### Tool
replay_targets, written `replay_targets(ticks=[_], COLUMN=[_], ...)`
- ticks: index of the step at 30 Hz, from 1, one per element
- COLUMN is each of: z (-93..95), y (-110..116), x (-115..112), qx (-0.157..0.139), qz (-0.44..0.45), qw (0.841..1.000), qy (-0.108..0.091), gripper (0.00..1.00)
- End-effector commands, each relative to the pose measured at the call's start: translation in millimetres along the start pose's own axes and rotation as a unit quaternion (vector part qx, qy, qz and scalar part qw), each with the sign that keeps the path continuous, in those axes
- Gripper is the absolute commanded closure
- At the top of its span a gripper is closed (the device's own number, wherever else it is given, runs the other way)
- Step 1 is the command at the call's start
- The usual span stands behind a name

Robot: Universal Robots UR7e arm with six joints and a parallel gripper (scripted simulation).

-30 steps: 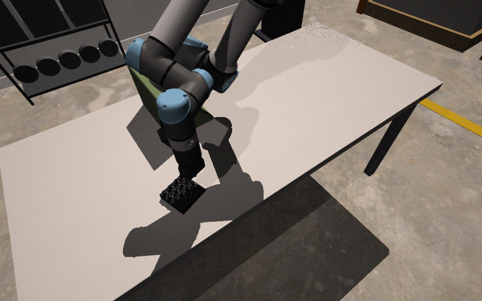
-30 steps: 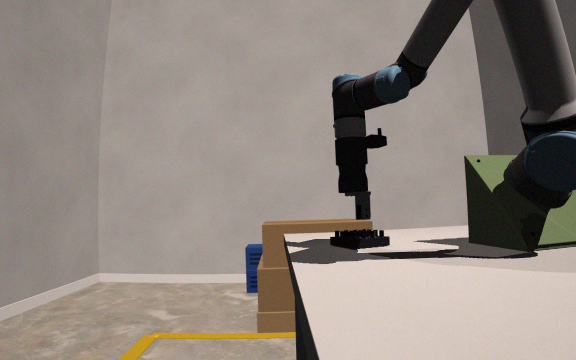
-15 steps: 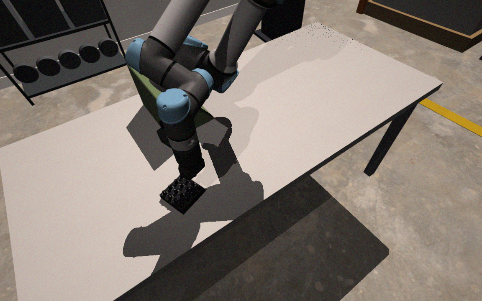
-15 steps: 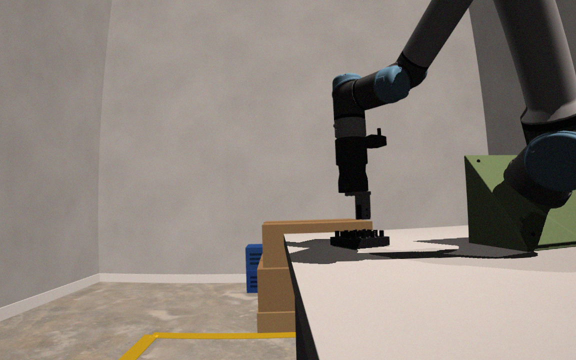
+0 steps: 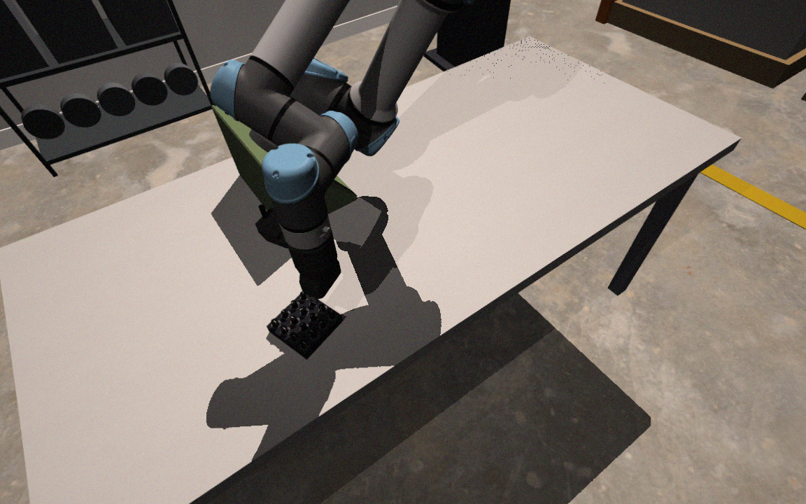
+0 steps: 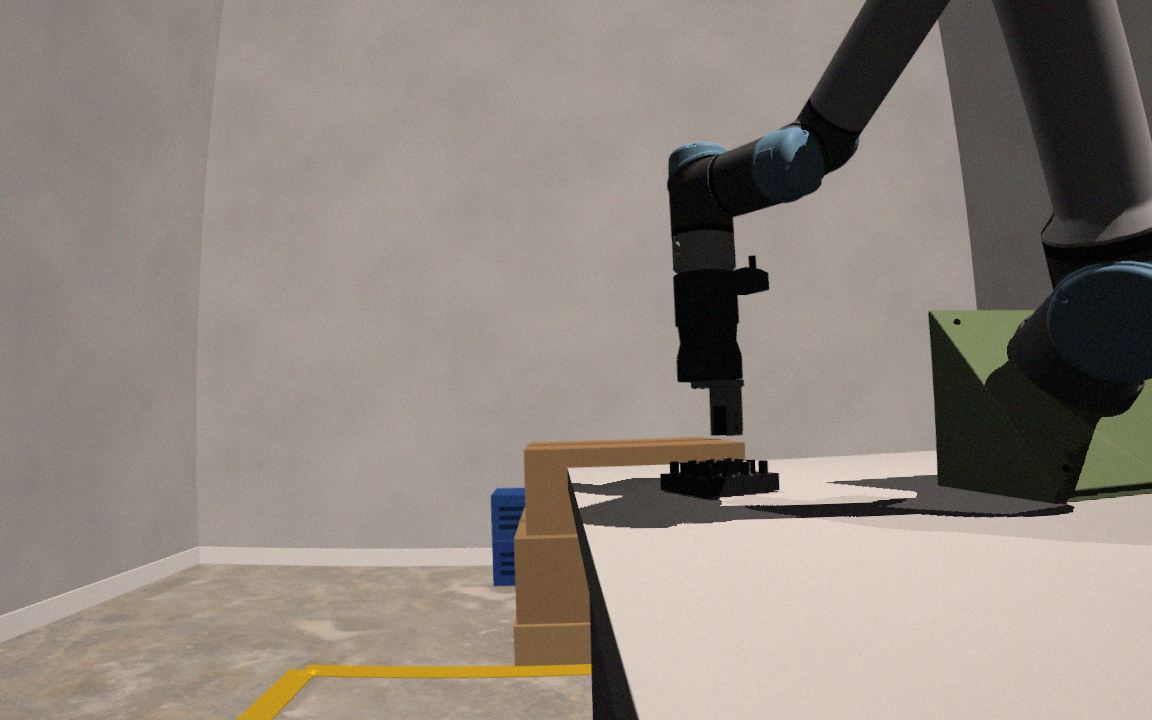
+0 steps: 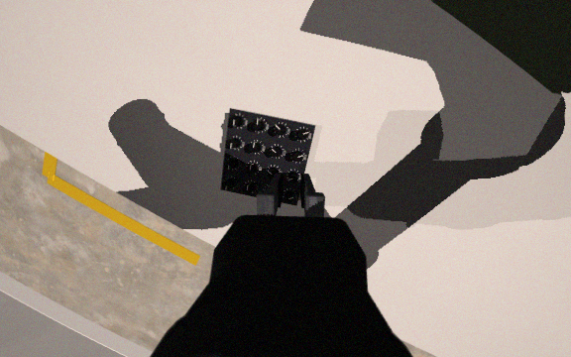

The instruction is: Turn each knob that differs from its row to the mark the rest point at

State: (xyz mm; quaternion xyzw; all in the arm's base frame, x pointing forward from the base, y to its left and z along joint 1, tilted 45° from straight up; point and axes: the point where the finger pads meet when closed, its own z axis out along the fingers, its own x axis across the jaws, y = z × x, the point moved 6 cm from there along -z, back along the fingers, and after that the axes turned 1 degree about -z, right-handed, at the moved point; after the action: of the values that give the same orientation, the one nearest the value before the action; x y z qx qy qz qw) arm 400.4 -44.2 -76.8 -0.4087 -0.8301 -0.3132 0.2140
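Note:
The black knob box (image 5: 287, 342) (image 6: 696, 488) (image 7: 290, 123) stands on the table, with a four-by-four grid of knobs on top. My gripper (image 6: 726, 433) (image 7: 291, 183) is open partway and empty. Its fingertips hang a little above the knobs, over a corner of the box. In the wrist view the knob at the lower right corner shows between the fingers; a finger hides part of the knob beside it. White lines on the upper knobs look alike down each image column: the right column points up-right. The lower left knobs are in dark shadow. Names and socket cannot be made out.
The green robot stand (image 5: 236, 147) (image 6: 974, 420) is on the white table (image 5: 111, 281) (image 6: 831, 608), behind the box as seen in the top view. Arm shadows fall across the table and box. Brown boxes (image 6: 553, 573) stand beyond the table edge.

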Motion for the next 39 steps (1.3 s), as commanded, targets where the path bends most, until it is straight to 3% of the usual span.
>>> replay_targets(ticks=[1,5,22,37,39], z=[-2.2,-2.7,-7.2,-11.4,-11.4], y=[-3.1,-3.4,-4.4,-2.6,-2.6], x=[-0.6,-0.9,-2.8,-2.9,-2.9], qx=[-0.002,-0.002,-0.002,-0.002,-0.002], qz=[-0.078,-0.101,-0.281,-0.453,-0.453], qw=[0.997,0.995,0.960,0.892,0.892], qy=[0.002,0.002,0.001,0.001,0.001], gripper=[0.54,0.54,0.54,0.54,0.54])
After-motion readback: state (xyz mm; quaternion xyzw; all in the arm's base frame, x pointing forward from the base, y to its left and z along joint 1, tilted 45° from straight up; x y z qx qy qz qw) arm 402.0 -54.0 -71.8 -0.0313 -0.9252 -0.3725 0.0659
